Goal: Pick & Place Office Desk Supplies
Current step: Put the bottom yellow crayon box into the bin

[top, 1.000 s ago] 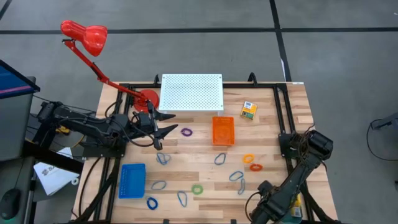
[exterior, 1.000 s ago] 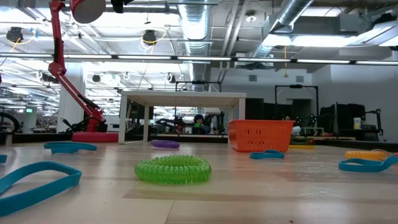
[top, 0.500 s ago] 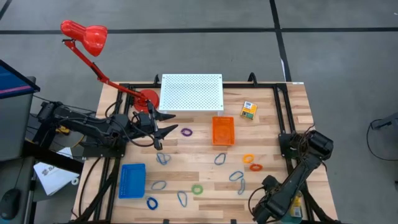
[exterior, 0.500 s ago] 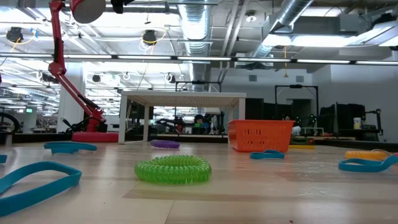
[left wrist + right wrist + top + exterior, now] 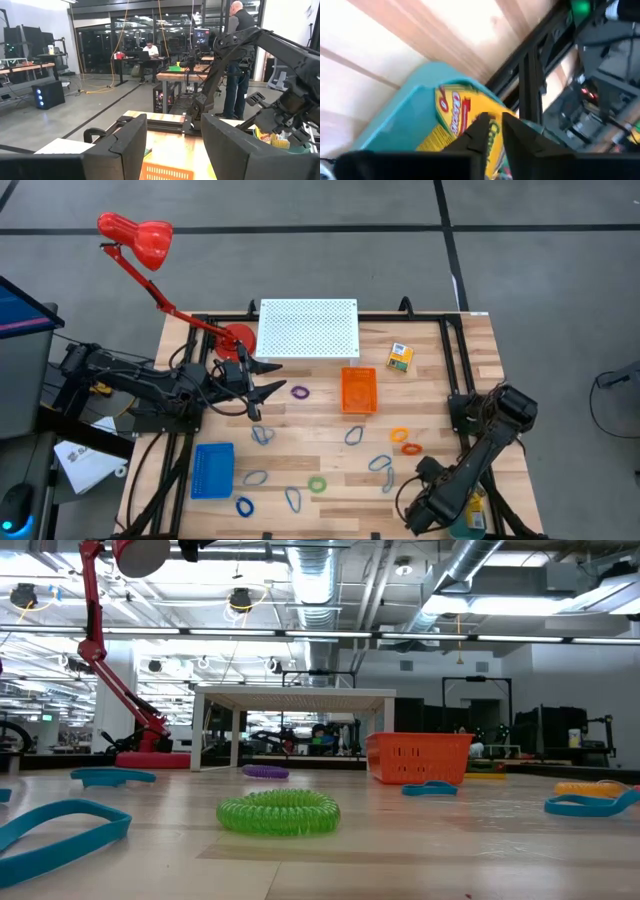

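In the high view my left gripper hovers open near the lamp base, left of a purple ring. My right gripper is at the table's near right corner, beside the teal tray. In the right wrist view its fingers stand a narrow gap apart above a yellow box lying in the teal tray. Another yellow box rests on the table. Orange rings, a green ring, a blue ring and several blue rubber bands lie flat on the wood.
An orange tray sits mid-table and a blue tray near the left edge. A white perforated board stands on legs at the far edge, beside the red lamp. People show in the room beyond in the left wrist view.
My right arm has shifted a little at the near right corner, its forearm drawing toward the far edge. Nothing on the table has moved.
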You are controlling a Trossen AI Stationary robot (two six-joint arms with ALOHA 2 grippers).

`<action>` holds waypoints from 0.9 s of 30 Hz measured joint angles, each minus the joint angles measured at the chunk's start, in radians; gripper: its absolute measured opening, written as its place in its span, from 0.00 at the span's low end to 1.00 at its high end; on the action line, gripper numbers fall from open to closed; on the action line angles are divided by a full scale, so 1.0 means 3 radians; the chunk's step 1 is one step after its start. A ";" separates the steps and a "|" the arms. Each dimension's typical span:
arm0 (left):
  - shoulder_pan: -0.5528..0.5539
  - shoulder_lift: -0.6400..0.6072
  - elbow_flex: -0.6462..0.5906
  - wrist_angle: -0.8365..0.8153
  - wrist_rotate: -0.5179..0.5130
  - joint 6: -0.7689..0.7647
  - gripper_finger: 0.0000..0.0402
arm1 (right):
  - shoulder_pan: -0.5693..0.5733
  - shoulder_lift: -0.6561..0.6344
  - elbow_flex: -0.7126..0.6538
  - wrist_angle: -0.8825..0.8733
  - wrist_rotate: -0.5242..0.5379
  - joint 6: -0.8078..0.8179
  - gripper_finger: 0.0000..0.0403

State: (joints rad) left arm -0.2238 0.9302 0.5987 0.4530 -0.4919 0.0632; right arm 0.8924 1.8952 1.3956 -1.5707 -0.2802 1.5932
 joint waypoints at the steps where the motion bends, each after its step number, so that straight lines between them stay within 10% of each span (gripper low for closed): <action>1: 0.0000 0.0000 0.0000 0.0000 0.0000 0.0001 0.45 | -0.0014 -0.0050 -0.0009 0.0003 0.0049 0.0000 0.16; 8: 0.0000 0.0000 0.0000 -0.0001 0.0000 0.0007 0.45 | -0.0112 -0.0359 -0.0308 0.0046 0.0142 0.0002 0.34; 27: -0.0001 0.0000 0.0000 -0.0005 0.0000 0.0007 0.45 | -0.0190 -0.0789 -0.0780 0.0692 -0.0261 -0.0236 0.39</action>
State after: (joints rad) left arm -0.2241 0.9302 0.5987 0.4514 -0.4919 0.0654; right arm 0.8354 1.6586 1.1617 -1.3631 -0.3584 1.5224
